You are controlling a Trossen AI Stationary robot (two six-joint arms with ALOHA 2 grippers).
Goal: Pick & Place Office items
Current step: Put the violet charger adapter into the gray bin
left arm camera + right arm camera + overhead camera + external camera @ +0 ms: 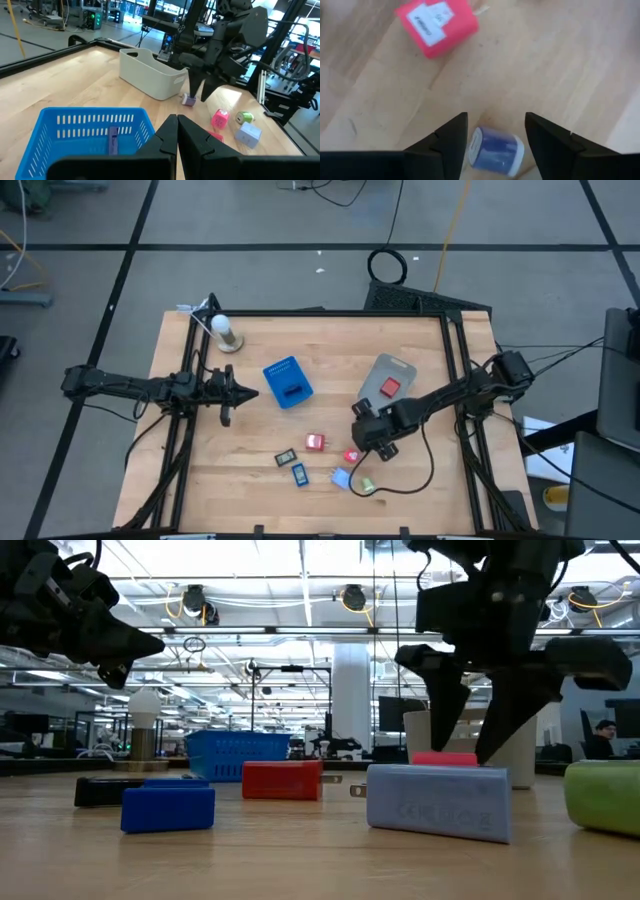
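Observation:
My right gripper (496, 131) is open and points down close over the table, just in front of the translucent tub (392, 372). A small blue-and-white cylinder piece (495, 150) lies on the wood between its fingers. It also shows in the left wrist view (189, 100). A red block (437, 25) lies beyond it. More items lie near the front edge: red (316, 443), black (286, 456), dark blue (300, 474), light blue (340, 478) and green (366, 486). One red piece (390, 387) lies in the tub. My left gripper (235, 392) is shut and empty, hovering left of the blue tray (287, 382).
A small bluish piece (113, 140) lies inside the blue tray. A white ball on a short stand (225, 332) sits at the table's far left corner. Dark frame rails (462, 380) run along the table's sides. A black cable (420, 475) trails from the right arm.

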